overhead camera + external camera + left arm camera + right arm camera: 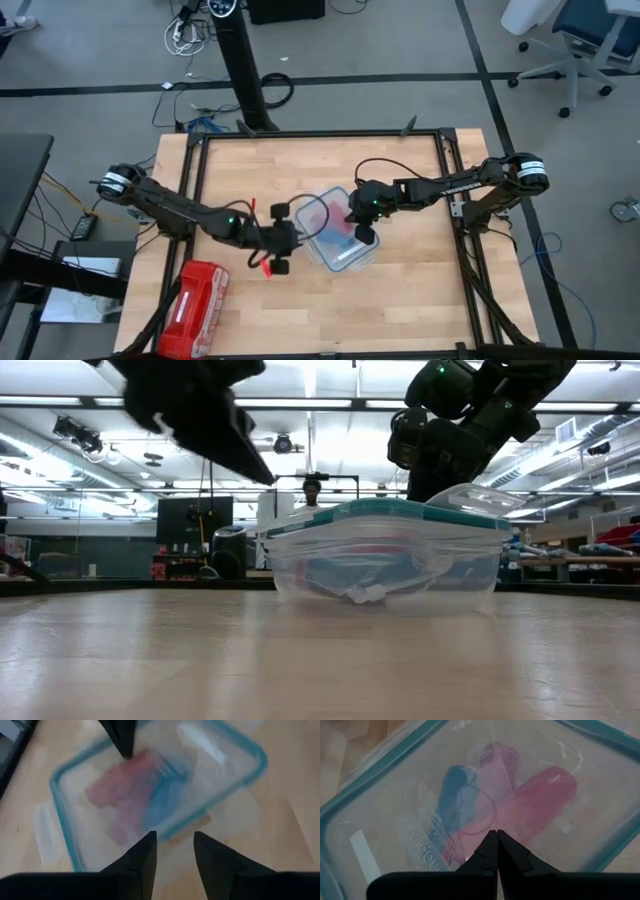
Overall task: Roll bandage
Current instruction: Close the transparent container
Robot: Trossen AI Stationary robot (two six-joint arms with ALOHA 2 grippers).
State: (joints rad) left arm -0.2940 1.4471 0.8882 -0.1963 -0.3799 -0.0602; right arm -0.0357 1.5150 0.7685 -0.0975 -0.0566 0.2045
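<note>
Clear plastic container (340, 245) with teal-rimmed lid sits mid-bench (400, 320), lid on. Inside it, seen through the lid: the bandage (454, 790), a compact blue roll, lying against two red-pink fabric rolls (540, 795).

Right pincer (497, 834) is over the container's lid, fingers pressed together, holding nothing; whether the tips touch the lid I cannot tell.

Left pincer (175, 842) hangs just beside the container's edge, on the side toward the red zip pouch (195, 300), fingers (145, 855) set moderately apart with nothing between them.

The pouch lies well apart from the container, near the bench's corner.

Low view: a person (312, 490) stands in the room far behind the container.
</note>
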